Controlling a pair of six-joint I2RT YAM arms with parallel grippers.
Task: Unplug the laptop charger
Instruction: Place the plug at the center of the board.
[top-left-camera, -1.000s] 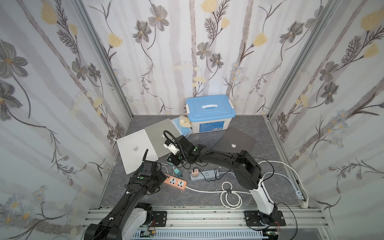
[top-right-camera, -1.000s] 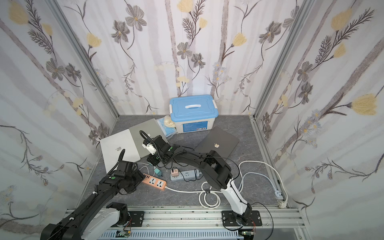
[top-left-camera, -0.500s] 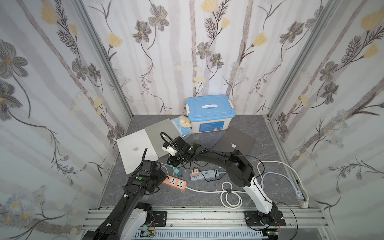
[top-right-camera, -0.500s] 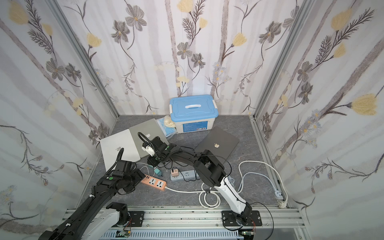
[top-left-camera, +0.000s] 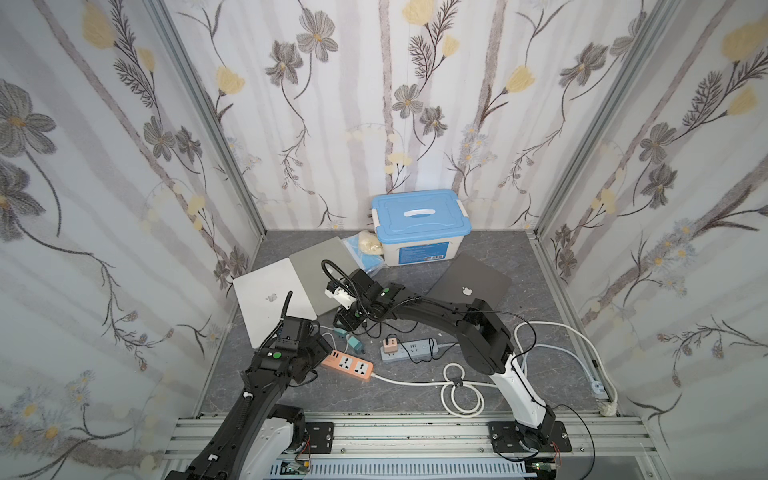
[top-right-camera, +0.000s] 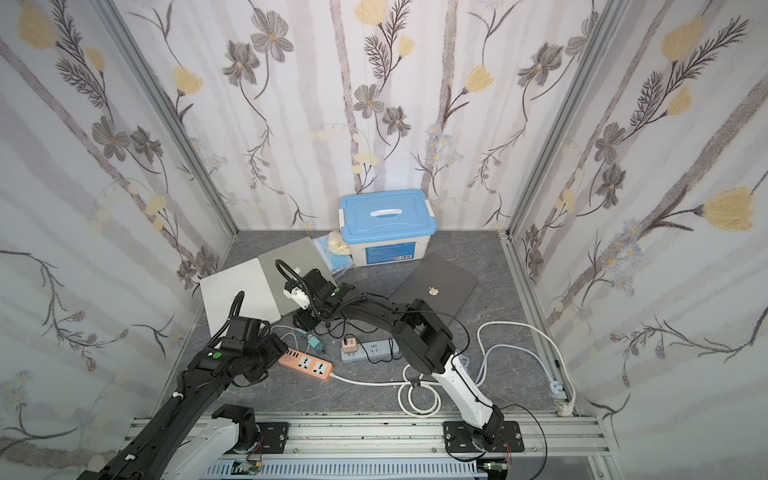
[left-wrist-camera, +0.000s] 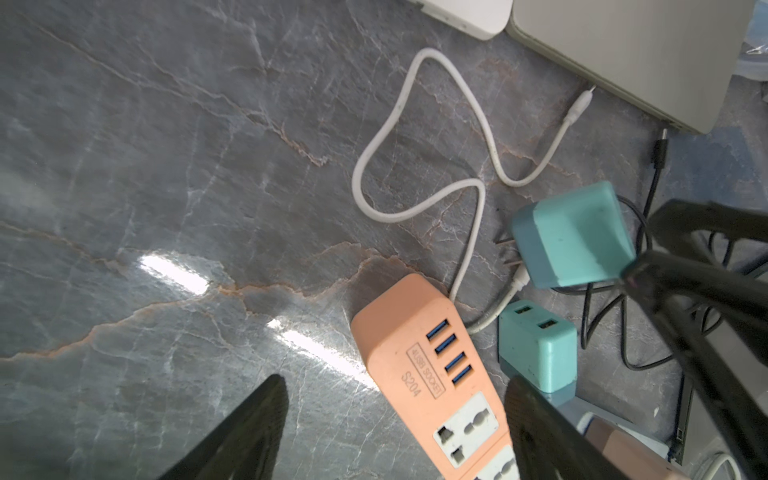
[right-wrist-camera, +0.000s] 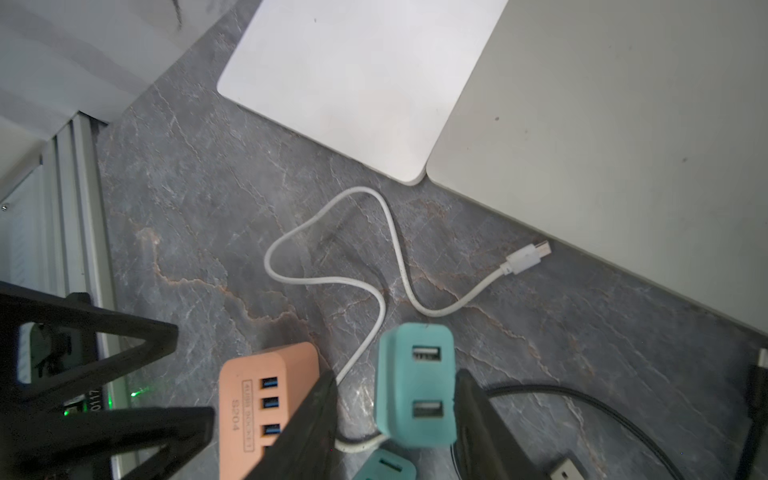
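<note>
A teal laptop charger (right-wrist-camera: 415, 374) sits between my right gripper's (right-wrist-camera: 397, 419) jaws, which stand open, with a gap on one side. Its bare prongs (left-wrist-camera: 509, 251) show in the left wrist view, out of any socket. A second teal charger (left-wrist-camera: 538, 345) lies beside it. The white cable's (right-wrist-camera: 332, 282) plug (right-wrist-camera: 525, 257) lies free by the silver laptop's (right-wrist-camera: 623, 145) edge. My left gripper (left-wrist-camera: 390, 432) is open astride the end of the orange power strip (left-wrist-camera: 419, 353). In a top view both grippers meet near the chargers (top-left-camera: 355, 343).
A white laptop (top-left-camera: 270, 299) and a dark laptop (top-left-camera: 469, 282) lie flat on the floor. A grey power strip (top-left-camera: 411, 347) holds a pink adapter (top-left-camera: 390, 344). A blue-lidded box (top-left-camera: 419, 224) stands at the back. Thick white cable (top-left-camera: 461, 386) coils near the front.
My right gripper's jaws have spread apart around the teal charger. The left arm has barely moved.
</note>
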